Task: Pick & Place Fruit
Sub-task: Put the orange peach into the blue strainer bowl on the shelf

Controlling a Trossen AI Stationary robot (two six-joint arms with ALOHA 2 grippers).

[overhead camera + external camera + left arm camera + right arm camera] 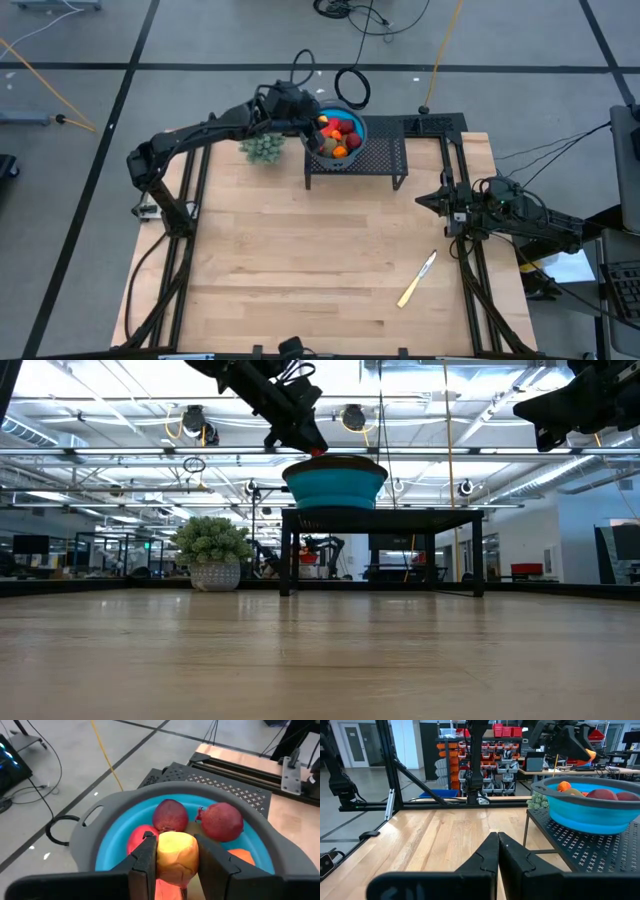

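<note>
Red-yellow oblong fruit (174,860) clamped between the two dark fingers (145,862) of the left gripper (312,128), yellow end poking out beyond the fingertips, red-orange flank down between the pads. Held directly over the blue bowl (112,842), above its grey rim. Whether mid-lift or mid-drop cannot be told; probably kept over the bowl so a slip lands it among the rest.

Just beyond the fingertips, two dark red balls (170,815) side by side, the second one (221,821) crowned with a little stem. Beside one finger a red piece, beside the other an orange piece (242,855), all nested in the bowl. Bowl raised on a black perforated stand (375,158) at the table's (300,260) far edge, likely to set pick-up height above the wood.

Green bushy plant (263,148) next to the stand, pale knife (417,278) lying well apart on the wood; neither part of the job.

Right gripper (497,851) parked off to the side above the table edge, fingers pressed together on nothing.
</note>
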